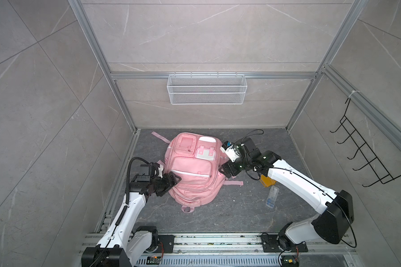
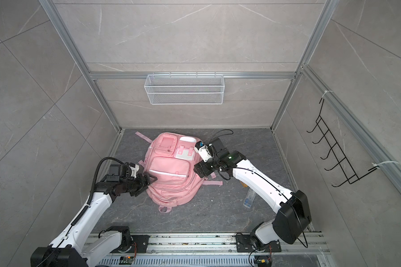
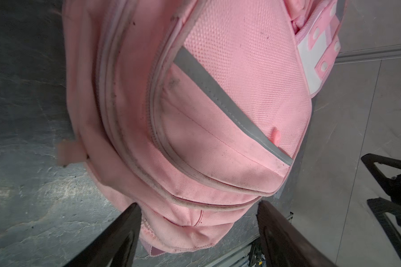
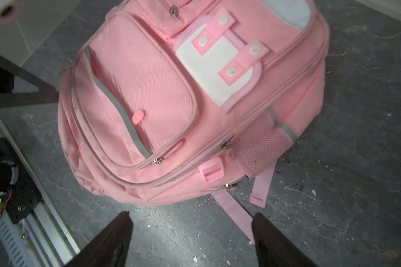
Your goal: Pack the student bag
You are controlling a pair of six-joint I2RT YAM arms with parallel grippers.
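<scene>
The student bag (image 1: 192,168) lies flat in the middle of the dark floor (image 1: 218,215), pockets up. The left gripper (image 1: 174,181) is at one side of it and the right gripper (image 1: 223,171) at the other, and both have their fingers wide apart and hold nothing. A pink strap (image 4: 235,212) lies by the right gripper's fingers, a small clear case (image 1: 271,197) and a yellow thing (image 1: 267,181) sit near the right arm, and a wire basket (image 1: 206,89) and black hooks (image 1: 366,150) hang on the walls.

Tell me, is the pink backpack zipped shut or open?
Shut, as far as shows: the student bag lies flat, front up, every visible zip line closed.
</scene>
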